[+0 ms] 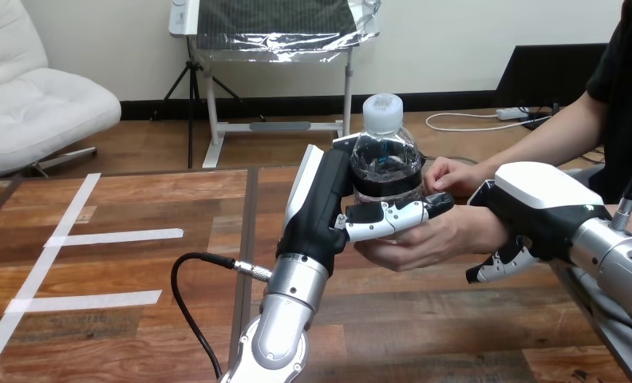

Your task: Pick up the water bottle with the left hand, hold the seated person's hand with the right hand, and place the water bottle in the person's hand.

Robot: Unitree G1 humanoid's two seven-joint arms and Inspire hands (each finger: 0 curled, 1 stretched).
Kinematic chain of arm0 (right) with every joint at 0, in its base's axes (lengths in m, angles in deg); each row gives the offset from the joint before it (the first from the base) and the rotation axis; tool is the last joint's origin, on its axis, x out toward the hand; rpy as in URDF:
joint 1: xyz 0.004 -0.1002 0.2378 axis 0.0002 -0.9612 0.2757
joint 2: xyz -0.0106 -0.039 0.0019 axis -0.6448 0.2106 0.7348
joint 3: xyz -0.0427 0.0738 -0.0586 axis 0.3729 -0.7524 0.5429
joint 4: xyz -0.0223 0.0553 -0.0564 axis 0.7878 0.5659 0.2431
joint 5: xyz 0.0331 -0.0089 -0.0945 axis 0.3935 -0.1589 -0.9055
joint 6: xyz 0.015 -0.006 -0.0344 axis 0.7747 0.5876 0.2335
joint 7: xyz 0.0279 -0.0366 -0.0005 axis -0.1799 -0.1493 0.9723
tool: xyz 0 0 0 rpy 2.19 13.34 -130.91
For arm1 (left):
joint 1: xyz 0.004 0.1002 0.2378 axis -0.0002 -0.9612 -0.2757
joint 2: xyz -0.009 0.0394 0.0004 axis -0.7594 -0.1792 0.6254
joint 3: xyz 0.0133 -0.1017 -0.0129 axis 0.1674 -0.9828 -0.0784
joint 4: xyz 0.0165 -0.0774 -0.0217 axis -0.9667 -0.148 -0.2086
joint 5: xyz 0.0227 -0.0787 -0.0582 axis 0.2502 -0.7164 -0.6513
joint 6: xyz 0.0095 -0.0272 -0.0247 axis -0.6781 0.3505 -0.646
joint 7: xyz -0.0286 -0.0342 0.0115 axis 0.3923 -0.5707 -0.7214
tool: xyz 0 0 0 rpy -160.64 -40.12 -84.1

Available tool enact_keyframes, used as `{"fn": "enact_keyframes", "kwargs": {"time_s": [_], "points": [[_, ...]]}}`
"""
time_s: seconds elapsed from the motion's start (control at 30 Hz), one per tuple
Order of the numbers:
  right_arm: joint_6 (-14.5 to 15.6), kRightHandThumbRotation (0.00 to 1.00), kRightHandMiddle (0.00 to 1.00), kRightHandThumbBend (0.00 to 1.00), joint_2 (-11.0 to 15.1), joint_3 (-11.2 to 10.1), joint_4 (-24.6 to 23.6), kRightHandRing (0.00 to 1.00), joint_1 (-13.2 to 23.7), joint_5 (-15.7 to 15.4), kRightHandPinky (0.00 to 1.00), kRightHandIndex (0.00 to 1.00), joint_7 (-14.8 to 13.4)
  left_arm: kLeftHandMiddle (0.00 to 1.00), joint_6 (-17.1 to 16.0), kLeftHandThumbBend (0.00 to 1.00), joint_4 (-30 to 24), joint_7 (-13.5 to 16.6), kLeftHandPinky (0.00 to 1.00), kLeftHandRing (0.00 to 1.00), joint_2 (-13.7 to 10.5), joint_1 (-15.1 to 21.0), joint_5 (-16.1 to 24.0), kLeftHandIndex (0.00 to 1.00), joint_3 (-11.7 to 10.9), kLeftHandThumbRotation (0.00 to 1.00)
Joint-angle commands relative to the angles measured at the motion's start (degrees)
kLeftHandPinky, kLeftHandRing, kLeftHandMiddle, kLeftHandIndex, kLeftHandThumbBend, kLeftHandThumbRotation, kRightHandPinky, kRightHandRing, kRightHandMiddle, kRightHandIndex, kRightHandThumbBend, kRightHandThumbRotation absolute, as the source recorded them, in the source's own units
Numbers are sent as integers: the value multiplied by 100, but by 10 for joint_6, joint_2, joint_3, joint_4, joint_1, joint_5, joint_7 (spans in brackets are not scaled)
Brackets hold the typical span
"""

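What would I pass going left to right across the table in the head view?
Tape lines → left hand → bottle → person's hands → right hand.

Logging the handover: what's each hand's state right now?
Left hand: shut on the water bottle.
Right hand: curled round the person's wrist.

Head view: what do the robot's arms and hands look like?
The left forearm and right forearm are silver metal. The left hand and right hand are black with white shells on their backs and black-and-white fingers. A black cable plugs in at the left forearm's top end.
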Motion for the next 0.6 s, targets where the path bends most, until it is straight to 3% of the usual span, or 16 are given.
{"fn": "enact_keyframes", "kwargs": {"time_s": [0.0,0.17,0.23,0.37,0.57], "points": [[-4,0,35,76,14,-23,-3,26,23,-9,19,39,-20,43,-29,63,9,1,39,41,61,27,-6,48,3,0],[-8,0,42,79,17,-18,1,33,23,-29,23,46,-35,43,-33,63,12,2,39,41,60,28,-7,48,1,0],[-6,0,50,81,16,-17,2,42,24,-35,31,50,-35,44,-33,63,12,2,39,41,60,29,-7,48,1,0],[-12,0,56,83,16,-19,4,49,23,-38,39,56,-40,44,-27,64,9,2,39,42,56,29,-3,48,3,0],[-12,0,64,85,17,-19,-1,60,21,-47,50,67,-41,52,-15,66,3,0,44,49,46,31,14,55,10,1]]}}
